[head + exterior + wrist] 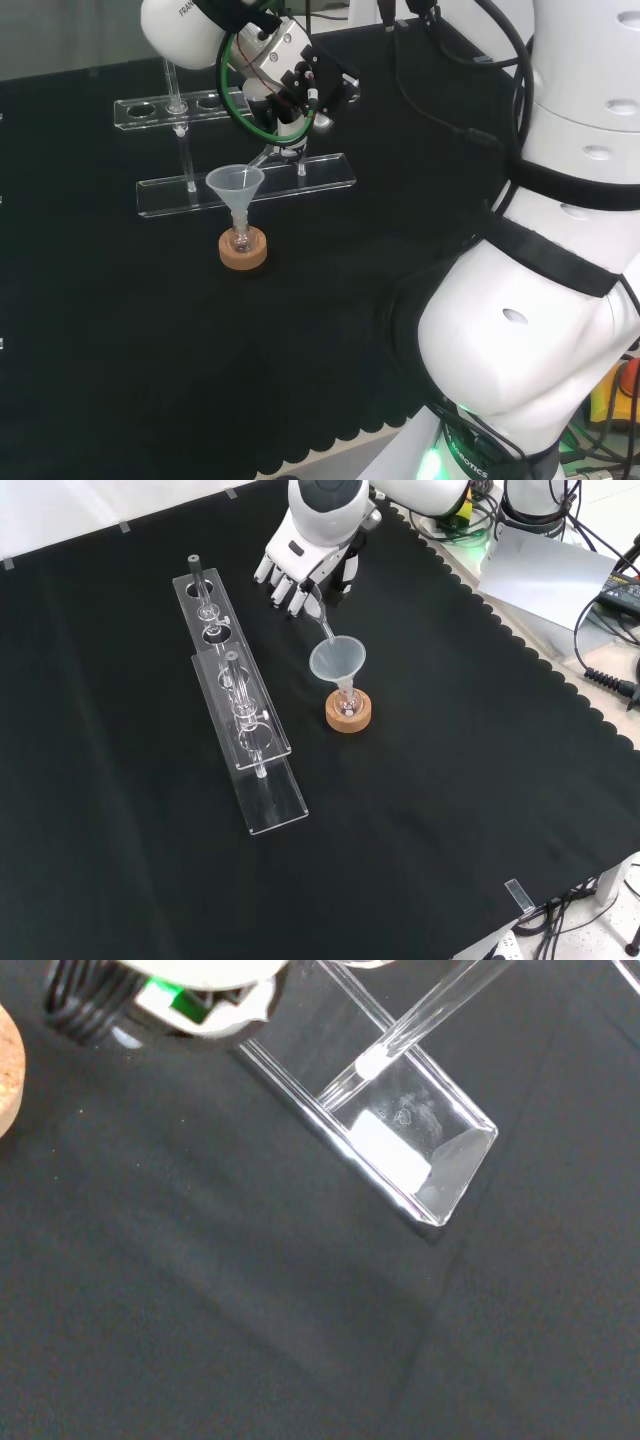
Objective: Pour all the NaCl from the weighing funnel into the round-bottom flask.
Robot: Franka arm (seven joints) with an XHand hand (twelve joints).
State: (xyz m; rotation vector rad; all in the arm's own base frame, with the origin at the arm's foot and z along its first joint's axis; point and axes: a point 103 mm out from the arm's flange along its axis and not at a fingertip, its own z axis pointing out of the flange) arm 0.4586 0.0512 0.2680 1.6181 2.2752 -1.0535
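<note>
Black cloth under hand (300, 570), fingers curled on barely visible weighing funnel (322, 623).

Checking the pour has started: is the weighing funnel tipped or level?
Tipped. In the front view the weighing funnel slants down from the hand, its tip over the plastic funnel in the flask.
</note>
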